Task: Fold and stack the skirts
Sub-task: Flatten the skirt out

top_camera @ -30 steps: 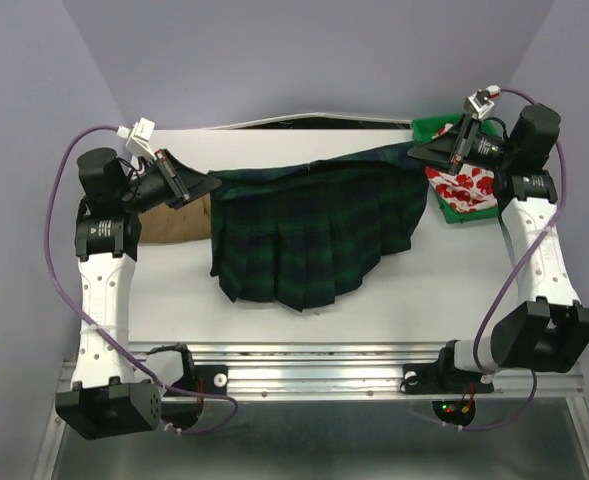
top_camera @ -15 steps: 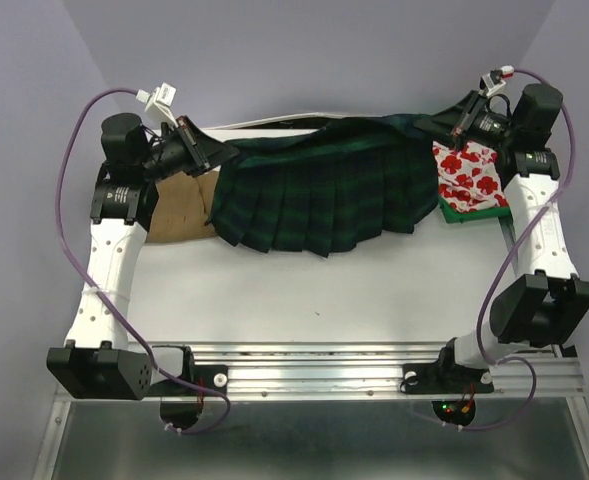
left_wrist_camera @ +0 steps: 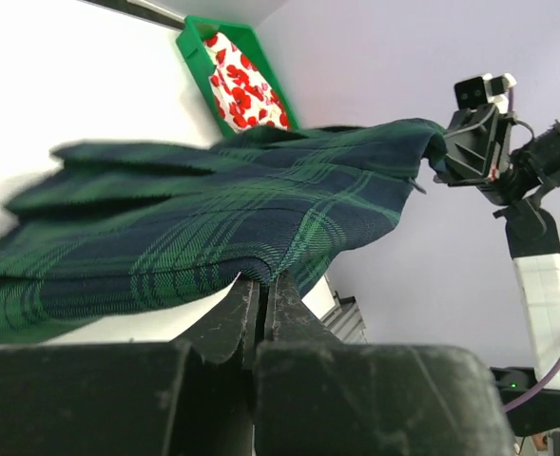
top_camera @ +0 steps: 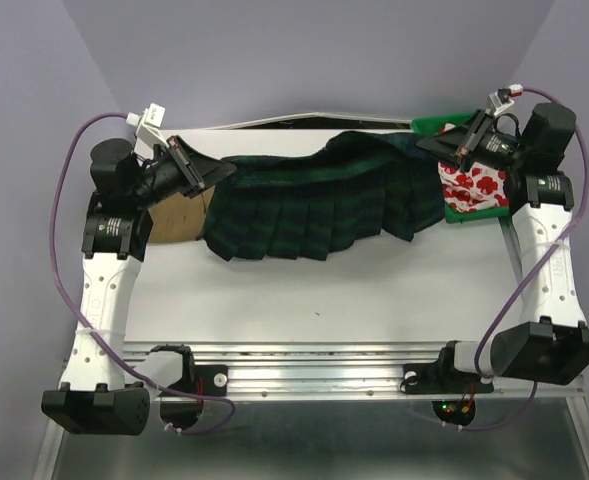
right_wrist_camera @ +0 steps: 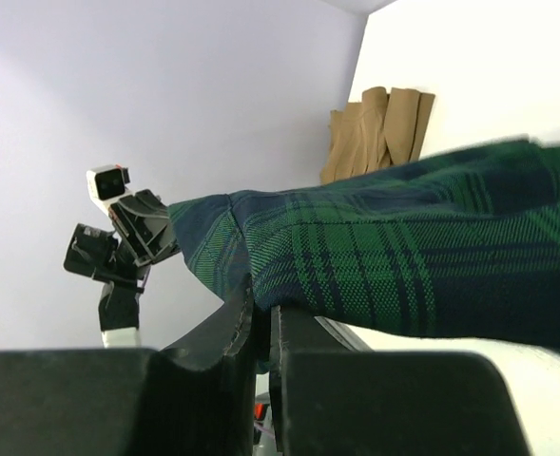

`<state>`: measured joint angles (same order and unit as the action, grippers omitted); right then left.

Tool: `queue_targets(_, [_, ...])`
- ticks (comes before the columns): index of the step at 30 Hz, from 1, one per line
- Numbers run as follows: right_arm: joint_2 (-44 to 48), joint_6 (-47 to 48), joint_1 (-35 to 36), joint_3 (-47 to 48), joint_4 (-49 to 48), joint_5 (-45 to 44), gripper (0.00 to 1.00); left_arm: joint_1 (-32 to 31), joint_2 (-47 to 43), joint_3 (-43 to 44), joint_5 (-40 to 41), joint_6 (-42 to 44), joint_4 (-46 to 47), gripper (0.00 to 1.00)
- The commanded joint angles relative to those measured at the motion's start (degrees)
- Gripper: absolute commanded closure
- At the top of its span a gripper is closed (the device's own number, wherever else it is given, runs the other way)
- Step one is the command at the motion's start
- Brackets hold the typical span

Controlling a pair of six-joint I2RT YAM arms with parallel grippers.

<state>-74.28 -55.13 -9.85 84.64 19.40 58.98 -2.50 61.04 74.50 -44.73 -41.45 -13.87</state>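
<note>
Desk [top_camera: 304,300] space at the far side is taken up by the plaid skirt [top_camera: 314,205], held up by its two upper corners and stretched from left to right. Its pleated lower edge sags toward the surface, and whether it touches I cannot tell. It looks like soft, light cloth with no stiffness. The middle droops, so it will likely swing and want even tension from both sides. The thicker top band at the corners seems the firmest place to hold. A tan skirt [top_camera: 179,215] lies flat at far left, and a flowered skirt [top_camera: 472,188] sits in the bin [top_camera: 429,126] at far right. The left end effector [top_camera: 224,172] is clamped on the plaid's left corner and the right end effector [top_camera: 426,148] on its right corner.
</note>
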Motion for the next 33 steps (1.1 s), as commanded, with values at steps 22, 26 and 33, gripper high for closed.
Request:
queue_targets(22, [-48.66, -8.33, -0.26, 50.34, -34.50, -10.91, 0.99, 0.57, 53.22, 59.54, -2.19, 4.78, 23.43, 1.00])
queue_targets(26, [-48.68, -1.66, 0.27, 41.63, -32.76, -8.01, 0.99, 0.74, 52.43, 48.16, -5.17, 10.49, 22.49, 1.00])
queue_targets(33, [-50.87, 23.00, 0.88, 14.09, -15.93, -1.24, 0.99, 1.09, 59.18, 28.52, -4.84, 26.14, 6.08, 1.00])
